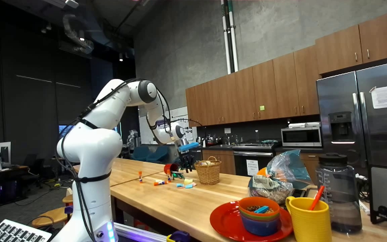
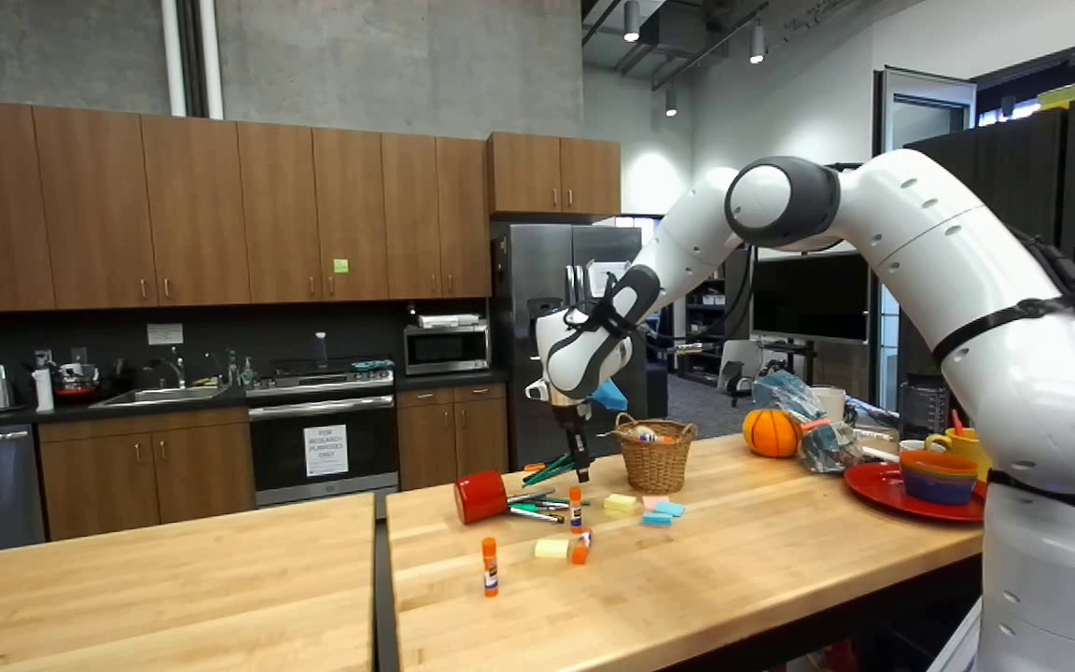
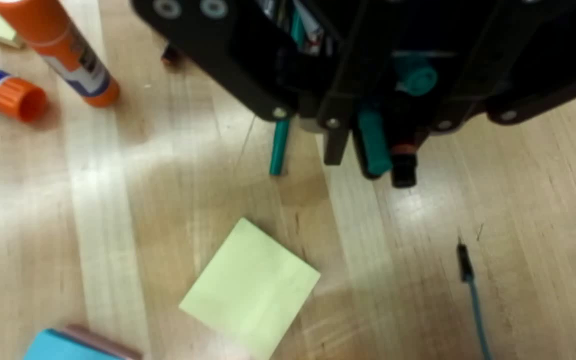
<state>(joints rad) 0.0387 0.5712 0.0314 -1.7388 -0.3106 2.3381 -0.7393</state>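
My gripper (image 3: 379,142) is shut on several markers, seen in the wrist view as a green marker (image 3: 375,145) and a black-capped one (image 3: 404,172) poking out between dark fingers. In an exterior view these green markers (image 2: 551,469) slant out to the left of the gripper (image 2: 581,467), above the table. A red cup (image 2: 481,497) lies on its side to the left, with loose pens (image 2: 537,507) spilling from its mouth. To the right stands a woven basket (image 2: 657,462) with items inside. Another green marker (image 3: 279,147) shows below the left finger linkage.
Glue sticks (image 2: 490,567) stand or lie near the cup. Yellow sticky notes (image 3: 250,287) and blue ones (image 2: 657,518) lie in front of the basket. Farther along the table are a pumpkin (image 2: 771,432), a plastic bag, a red plate (image 1: 225,220) with stacked bowls, and a yellow mug (image 1: 311,222).
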